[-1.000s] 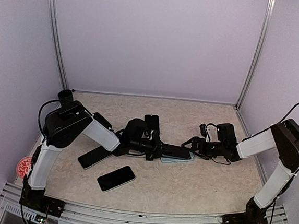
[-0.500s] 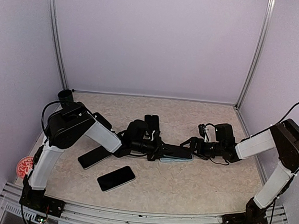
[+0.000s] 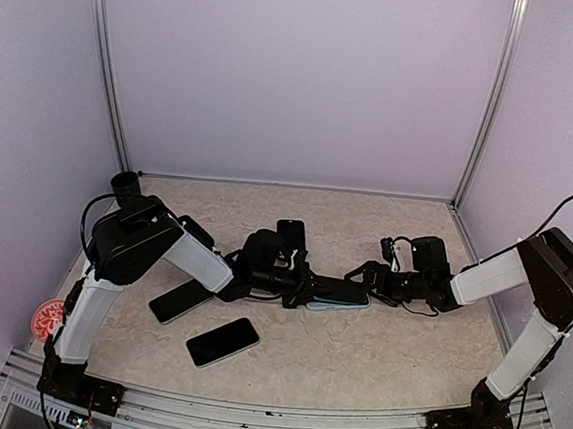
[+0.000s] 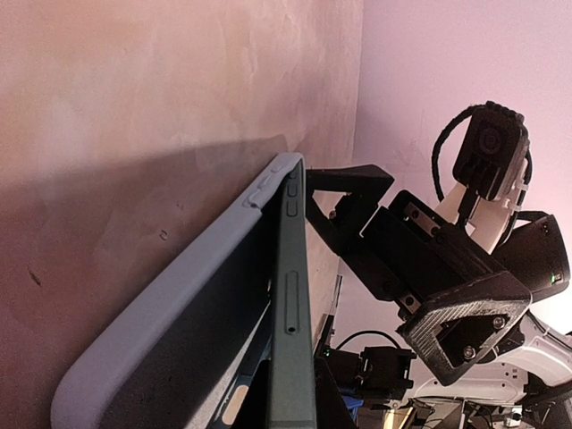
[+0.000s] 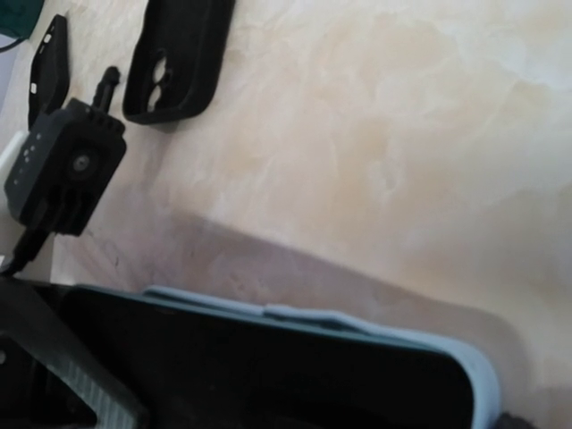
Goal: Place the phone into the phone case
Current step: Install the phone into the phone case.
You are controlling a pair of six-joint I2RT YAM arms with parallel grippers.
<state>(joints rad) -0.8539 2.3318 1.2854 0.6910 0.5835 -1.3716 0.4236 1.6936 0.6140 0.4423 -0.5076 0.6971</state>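
Blue case (image 3: 344, 303) lies flat at mid worktop (image 3: 373, 373), long axis running left to right. Phone (image 3: 332, 287), dark, sits on and partly in the case. In the left wrist view its edge with the side buttons stands proud of the case's rim along one long side, so it is not seated. In the right wrist view the black phone fills the case's opening up to the rounded right corner. Left gripper (image 3: 300, 284) is at the case's left end, fingers drawn together onto the phone's left end; the fingertips show on either side of the phone at the bottom of the left wrist view. Right gripper (image 3: 361, 277) is at the case's right end, jaws spread wide and low over the worktop, with one fingertip just at the phone's far corner. Cannot tell whether it touches. Nothing is held on that side. A black case (image 3: 291, 233) lies face up on the worktop behind the case's left end, near but apart, with its camera cut-out showing in the right wrist view. A spare phone (image 3: 181, 301) lies left of the case, past the left arm's forearm. A second spare phone (image 3: 222, 340) lies in front and to the left of the case. Both are screen-dark, flat, and well apart from either gripper.
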